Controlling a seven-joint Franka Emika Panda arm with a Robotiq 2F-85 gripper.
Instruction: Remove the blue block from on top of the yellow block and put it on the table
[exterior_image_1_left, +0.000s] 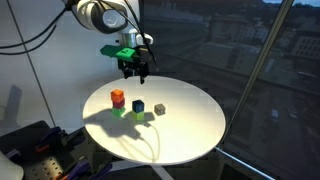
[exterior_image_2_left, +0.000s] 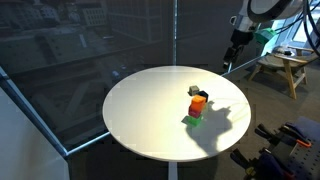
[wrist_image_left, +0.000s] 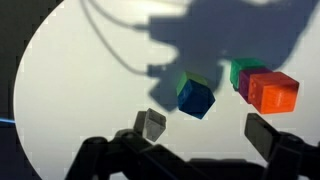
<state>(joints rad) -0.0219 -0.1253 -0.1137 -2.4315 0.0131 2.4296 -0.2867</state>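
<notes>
The dark blue block (exterior_image_1_left: 138, 104) sits on top of the yellow block (exterior_image_1_left: 138, 116) near the middle of the round white table (exterior_image_1_left: 190, 130). In the wrist view the blue block (wrist_image_left: 195, 98) lies just ahead of my fingers, and only a yellow-green edge (wrist_image_left: 196, 78) of the block under it shows. My gripper (exterior_image_1_left: 135, 72) hangs open and empty well above the blocks, and it also shows in the wrist view (wrist_image_left: 207, 128) and at the table's far side (exterior_image_2_left: 233, 60).
An orange block (exterior_image_1_left: 117, 96) stands on another block on top of a green cube (exterior_image_1_left: 121, 110). The orange block also shows in the wrist view (wrist_image_left: 273, 91), above the green cube (wrist_image_left: 243, 70). A grey cube (exterior_image_1_left: 159, 108) lies to the other side of the blue block. Dark windows surround the table.
</notes>
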